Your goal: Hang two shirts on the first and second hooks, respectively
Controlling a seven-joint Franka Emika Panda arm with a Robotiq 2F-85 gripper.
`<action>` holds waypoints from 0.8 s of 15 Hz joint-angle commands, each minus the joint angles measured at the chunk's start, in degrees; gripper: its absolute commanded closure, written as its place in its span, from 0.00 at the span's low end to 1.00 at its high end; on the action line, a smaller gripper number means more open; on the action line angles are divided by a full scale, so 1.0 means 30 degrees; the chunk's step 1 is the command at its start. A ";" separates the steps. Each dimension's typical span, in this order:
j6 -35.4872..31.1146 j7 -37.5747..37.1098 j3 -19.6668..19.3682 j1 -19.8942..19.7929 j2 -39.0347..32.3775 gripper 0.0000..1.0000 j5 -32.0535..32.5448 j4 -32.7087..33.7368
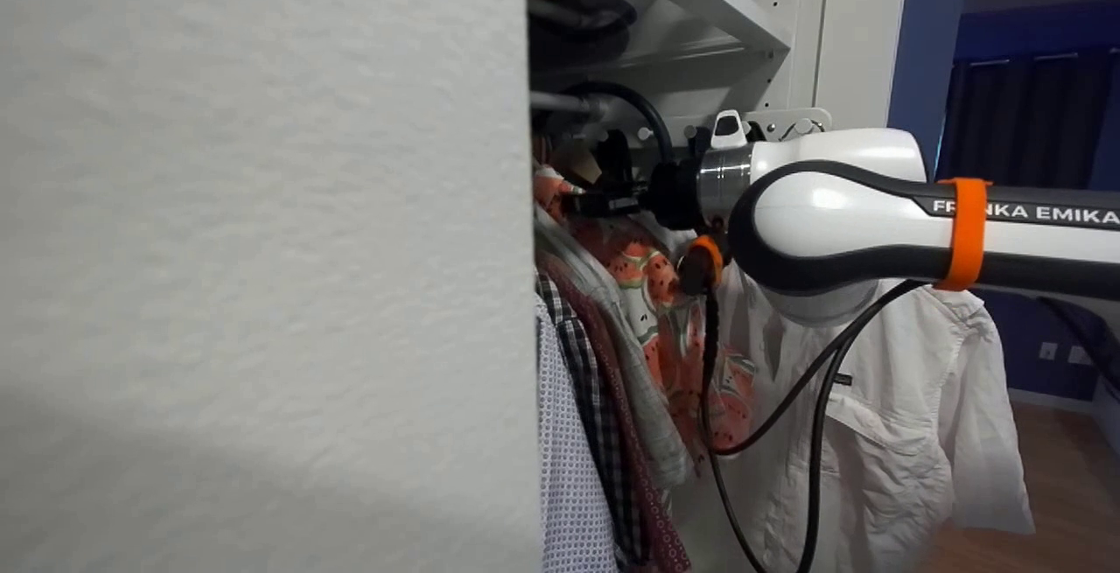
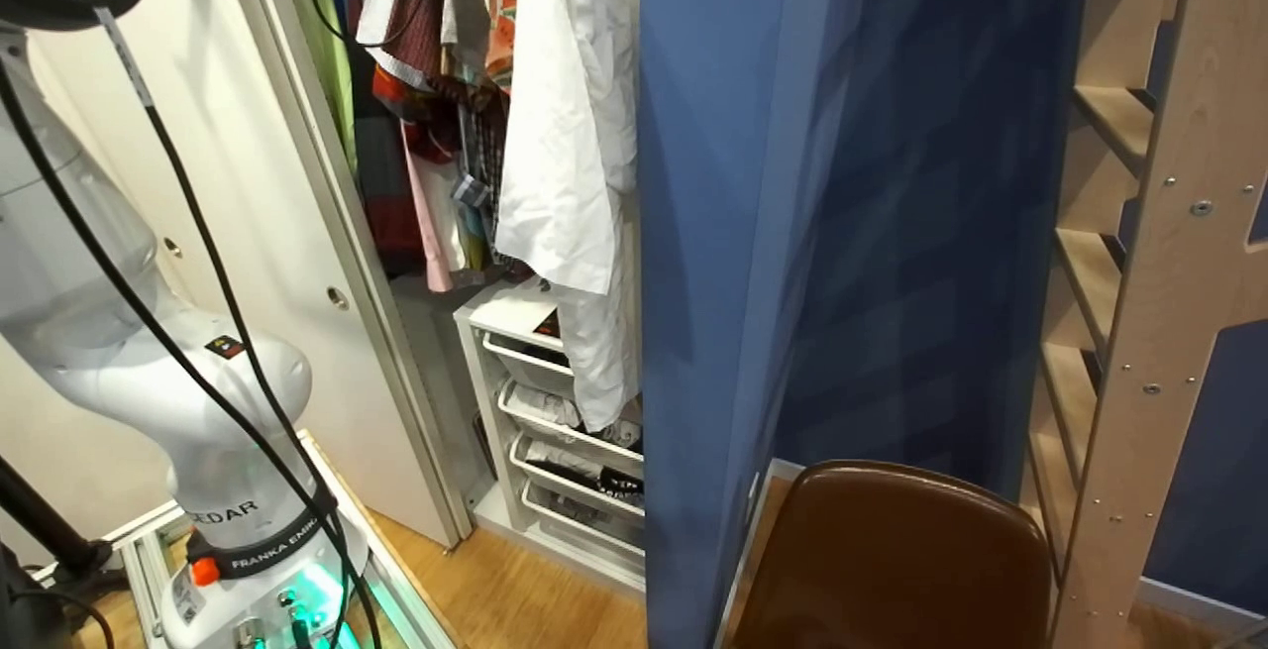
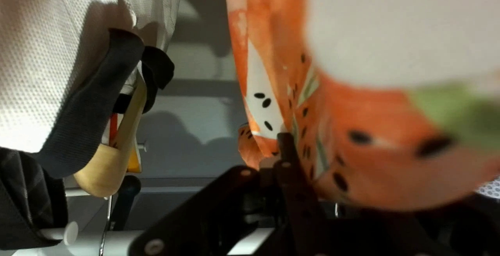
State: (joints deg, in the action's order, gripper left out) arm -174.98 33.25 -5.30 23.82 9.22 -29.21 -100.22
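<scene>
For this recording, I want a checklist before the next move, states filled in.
1. Tool at the printed shirt: ok, by its upper part.
2. Secure grip: cannot tell, contact is unclear.
3. White shirt hanging: ok, behind the arm.
4. White shirt's support: cannot tell, the arm hides its top.
5. Gap between printed shirt and grey garment: not ok, none shows.
6. Cables clear of both shirts: cannot tell, they cross in front.

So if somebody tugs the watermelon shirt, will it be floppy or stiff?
Probably floppy: the watermelon-print shirt droops in soft folds. It's likely light, since the cloth looks thin. It may brush the white short-sleeved shirt hanging close by.
</scene>
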 commanded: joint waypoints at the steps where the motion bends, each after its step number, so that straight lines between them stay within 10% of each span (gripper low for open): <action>1: -0.0614 0.2819 -0.0983 0.1771 0.0437 0.95 -0.2823 0.0393; 3: -0.0573 0.3991 -0.1412 0.2226 0.0620 0.95 -0.3607 0.0384; 5: -0.0014 0.4039 -0.1478 0.1871 0.0800 0.56 -0.3051 0.0040; 12: 0.3325 0.1832 -0.0825 -0.0265 0.0917 0.14 0.1226 -0.0051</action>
State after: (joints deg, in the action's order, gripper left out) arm -169.63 42.09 -8.91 26.25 11.36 -31.50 -100.26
